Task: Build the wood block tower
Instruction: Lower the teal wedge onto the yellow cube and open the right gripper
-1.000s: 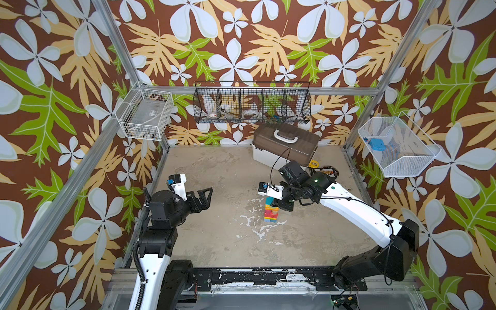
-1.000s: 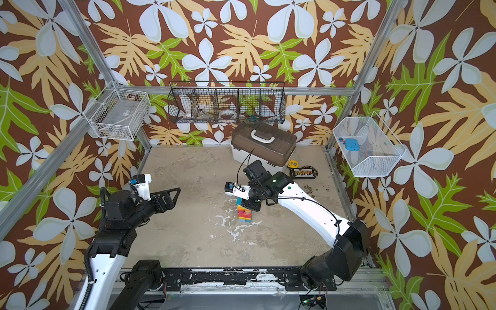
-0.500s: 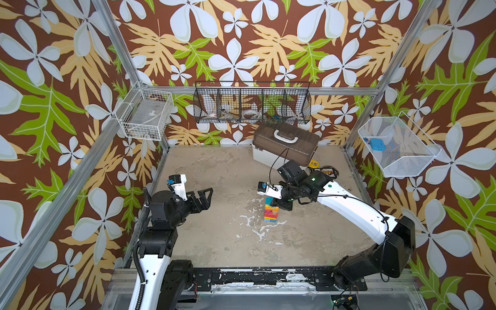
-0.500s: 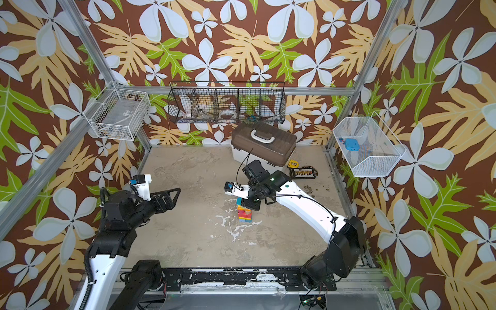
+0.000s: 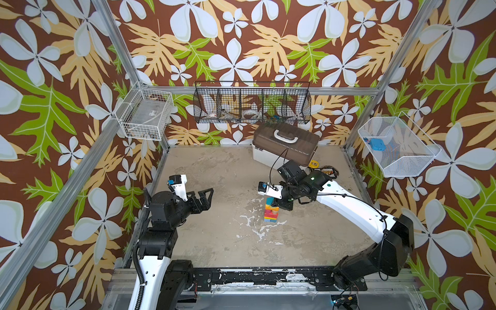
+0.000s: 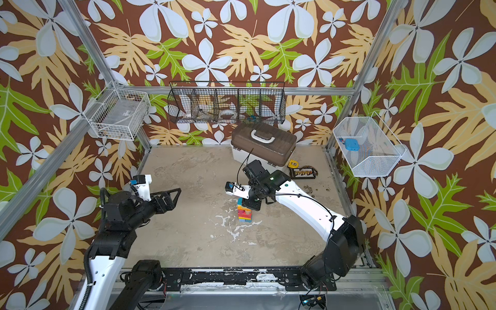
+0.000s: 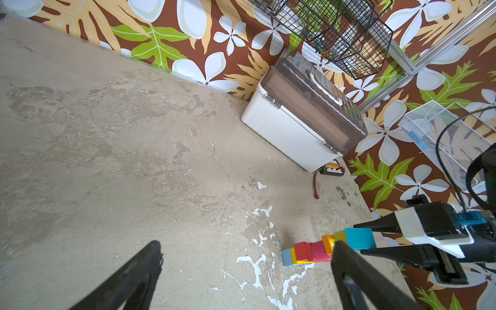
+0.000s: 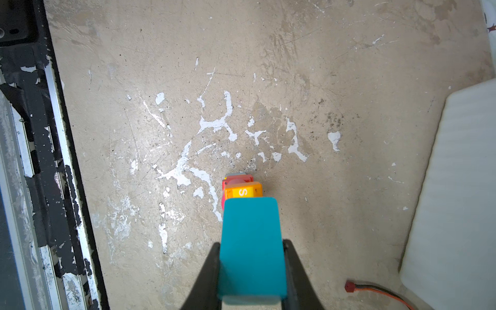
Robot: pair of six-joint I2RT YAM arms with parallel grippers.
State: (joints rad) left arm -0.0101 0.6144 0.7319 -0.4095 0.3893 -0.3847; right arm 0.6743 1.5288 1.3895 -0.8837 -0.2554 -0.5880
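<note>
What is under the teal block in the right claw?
The tower; its top piece is an orange block marked S. The teal block hides most of that block's top, so their contact cannot be seen.

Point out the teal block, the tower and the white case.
teal block (image 8: pixel 252 241): right wrist view, its broad top face.
tower (image 5: pixel 270 214): a top view, its coloured lower blocks.
white case (image 7: pixel 284 131): left wrist view, its white side wall.

The right arm (image 5: pixel 349 206) seems shifted slightly leftward.
</note>
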